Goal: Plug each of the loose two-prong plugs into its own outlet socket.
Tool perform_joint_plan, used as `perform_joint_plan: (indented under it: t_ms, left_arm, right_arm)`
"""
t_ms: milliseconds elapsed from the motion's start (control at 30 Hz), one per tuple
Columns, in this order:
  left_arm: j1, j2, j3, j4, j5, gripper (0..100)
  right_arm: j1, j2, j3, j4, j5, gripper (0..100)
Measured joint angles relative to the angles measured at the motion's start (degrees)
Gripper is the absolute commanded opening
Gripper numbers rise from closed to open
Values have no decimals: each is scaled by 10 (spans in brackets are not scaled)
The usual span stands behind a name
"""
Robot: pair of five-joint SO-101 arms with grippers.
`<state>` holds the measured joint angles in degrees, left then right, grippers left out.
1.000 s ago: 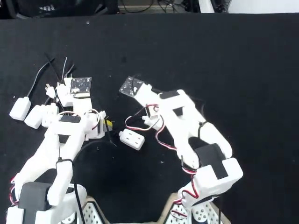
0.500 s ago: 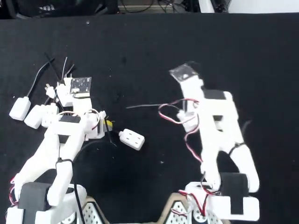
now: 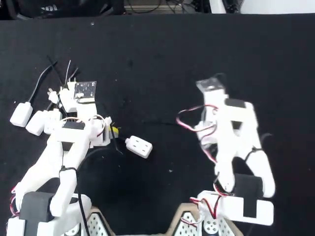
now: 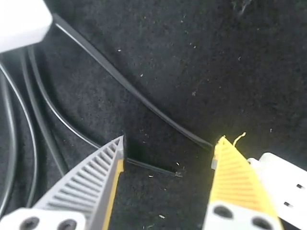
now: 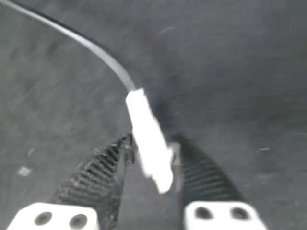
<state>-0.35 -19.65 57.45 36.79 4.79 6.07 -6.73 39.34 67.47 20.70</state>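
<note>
My right end effector [image 5: 152, 141] is partly open over a white plug [image 5: 144, 120]; my left end effector [image 4: 170, 141] gapes over black cables [image 4: 120, 79].

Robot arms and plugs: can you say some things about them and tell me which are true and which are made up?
1. The right gripper is partly open over a white plug. True.
2. The left gripper is holding a plug. False: it is open with nothing between its fingers, above thin black cables.
3. A white outlet socket lies on the table between the two arms. True.
4. The table is red. False: it is black.
5. A black cord runs out of the white plug. True.
</note>
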Motion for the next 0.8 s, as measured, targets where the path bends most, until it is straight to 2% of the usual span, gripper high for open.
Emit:
perform_joint_plan:
  t_ms: [133,367,600,700,800]
  left_arm:
    - [0,0,0,0,0,295]
    - [0,0,0,0,0,295]
    - [0,0,0,0,0,295]
    - [0,0,0,0,0,295]
    - [0,0,0,0,0,295]
  right_arm:
    - [-62,2,-44,57,0,159]
    - [-66,-47,-91,110,25,106]
    - [39,-69,-84,99,142,70]
    - [79,-53,-46,49,196,70]
    - [88,-30,0,-24,231,70]
